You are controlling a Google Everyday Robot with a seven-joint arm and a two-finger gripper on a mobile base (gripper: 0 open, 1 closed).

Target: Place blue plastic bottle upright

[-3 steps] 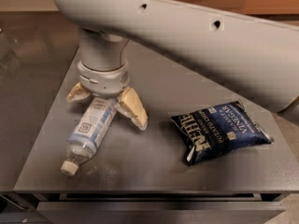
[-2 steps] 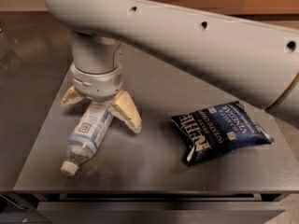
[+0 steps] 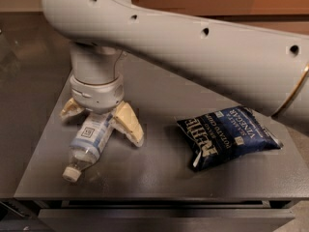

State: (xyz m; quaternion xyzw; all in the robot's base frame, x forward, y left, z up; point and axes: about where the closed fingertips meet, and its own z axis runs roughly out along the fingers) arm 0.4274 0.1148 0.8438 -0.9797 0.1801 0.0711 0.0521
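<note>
The blue plastic bottle (image 3: 89,141) lies on its side on the grey table (image 3: 159,178), its white cap (image 3: 70,174) pointing toward the front left and its pale blue-and-white label facing up. My gripper (image 3: 102,122) hangs straight down over the bottle's upper end. Its two cream fingers (image 3: 129,125) are spread open and straddle the bottle, one on each side. The bottle's base is hidden under the gripper's wrist.
A dark blue chip bag (image 3: 227,137) lies flat on the table to the right of the gripper. My white arm (image 3: 203,47) crosses the upper part of the view. The table's front edge (image 3: 154,197) runs just below the bottle's cap.
The gripper has shifted a little to the left and lower over the bottle. The bottle and the chip bag have not moved.
</note>
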